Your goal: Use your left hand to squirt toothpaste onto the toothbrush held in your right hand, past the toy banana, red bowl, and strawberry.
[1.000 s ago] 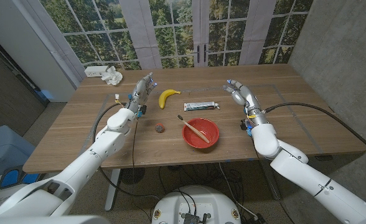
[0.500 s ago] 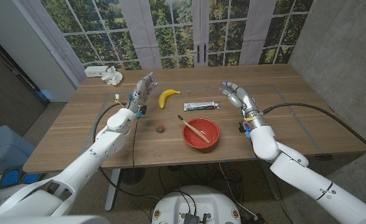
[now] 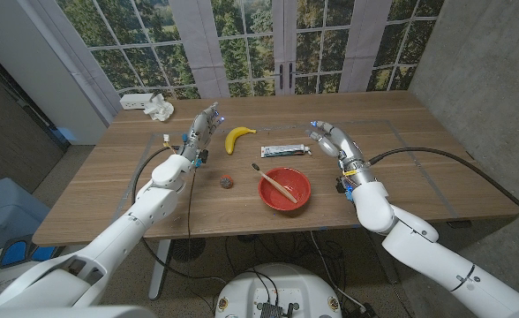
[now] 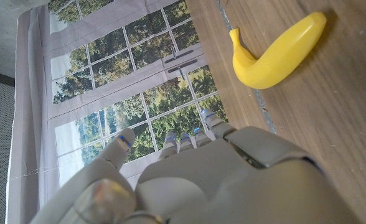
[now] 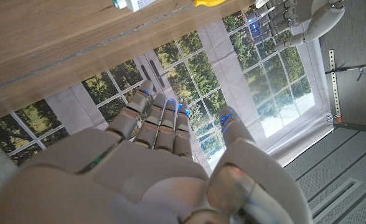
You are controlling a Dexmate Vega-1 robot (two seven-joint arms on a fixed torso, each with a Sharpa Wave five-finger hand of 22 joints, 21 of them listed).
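**Head view: both hands empty above the counter**

Toothbrush rests across the red bowl. Toothpaste tube lies at the bowl's 12 o'clock, banana at 11, strawberry at 9. Right hand, fingers loosely apart, hovers beside the tube. Left hand, fingers extended, holds nothing.

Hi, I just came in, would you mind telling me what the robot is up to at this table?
Nothing is held yet. The toothbrush lies across the red bowl, and the toothpaste tube lies on the table behind the bowl. The right hand hovers open near the tube's cap end. The left hand is raised, fingers apart, beside the toy banana. A small strawberry sits left of the bowl. The squirting has not started.
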